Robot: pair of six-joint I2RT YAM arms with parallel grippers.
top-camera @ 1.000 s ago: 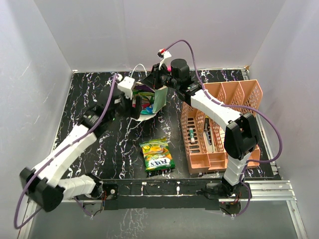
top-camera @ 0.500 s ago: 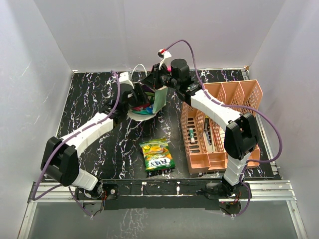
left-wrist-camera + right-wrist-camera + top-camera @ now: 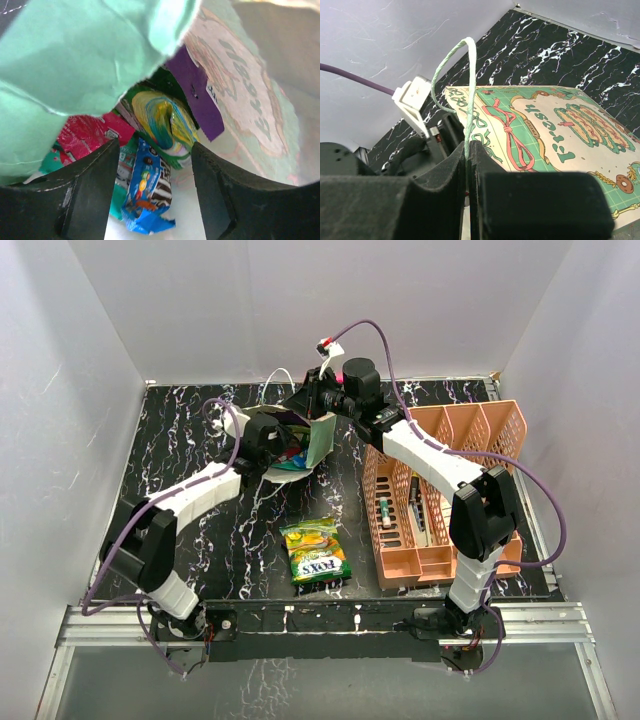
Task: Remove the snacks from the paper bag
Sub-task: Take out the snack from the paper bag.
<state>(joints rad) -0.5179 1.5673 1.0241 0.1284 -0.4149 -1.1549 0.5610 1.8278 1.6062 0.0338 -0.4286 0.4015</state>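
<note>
1. Top view: over the last second the left arm has swung in from beside the bag (image 3: 312, 443), and the left gripper (image 3: 265, 436) now sits in its mouth. The right gripper (image 3: 318, 390) has not moved and keeps the bag tipped open at the far middle of the table (image 3: 180, 440). One yellow-green packet (image 3: 315, 552) already lies out on the table near the front, beside the organiser (image 3: 450, 490).

2. Left wrist: the left gripper (image 3: 155, 146) is inside the green lining, its fingers spread apart and holding nothing. A blue packet (image 3: 147, 192) lies between them, with a red packet (image 3: 87, 135), a yellow packet (image 3: 165, 117) and a purple packet (image 3: 200, 95) behind it. I judge the next grasp is close and the blue packet the likeliest pick.

3. Right wrist: the right gripper (image 3: 468, 146) is clenched on the cord handle (image 3: 468, 90), so the bag is held steady for the reach.
</note>
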